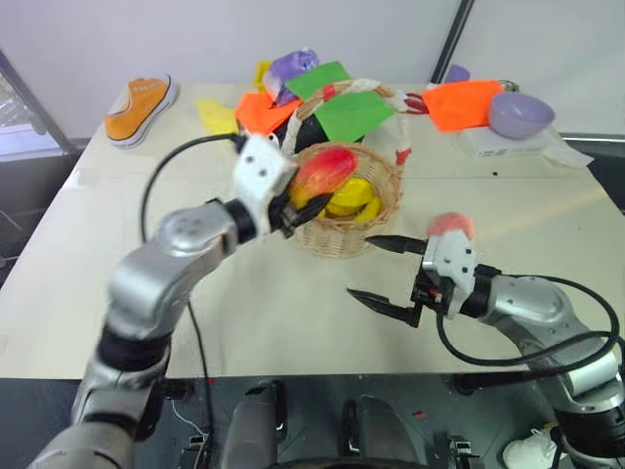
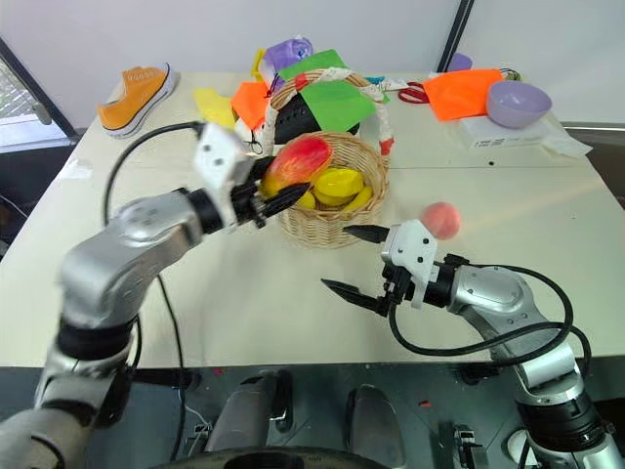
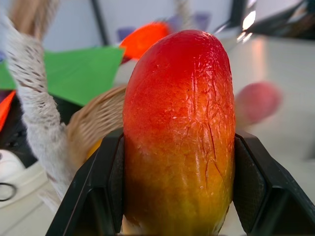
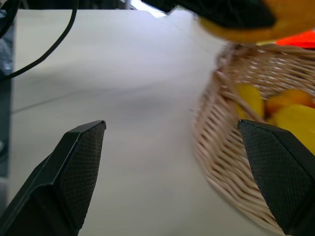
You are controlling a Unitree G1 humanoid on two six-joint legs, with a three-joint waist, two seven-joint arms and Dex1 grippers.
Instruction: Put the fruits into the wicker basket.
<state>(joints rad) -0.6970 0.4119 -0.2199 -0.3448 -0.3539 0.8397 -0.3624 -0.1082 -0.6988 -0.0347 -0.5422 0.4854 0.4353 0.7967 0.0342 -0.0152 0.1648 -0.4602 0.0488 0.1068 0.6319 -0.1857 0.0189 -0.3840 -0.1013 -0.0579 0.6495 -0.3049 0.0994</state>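
Left gripper [image 1: 295, 207] clamps the wrinkled mango [image 1: 325, 171] across its middle above the wicker basket [image 1: 383, 210]; right gripper [image 1: 384, 273] gapes empty.

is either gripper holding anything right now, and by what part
The left gripper clamps the mango across its yellow lower end, over the wicker basket rim. The right gripper is open and empty.

Beige table [image 1: 244, 322] before white wall [image 1: 195, 34]
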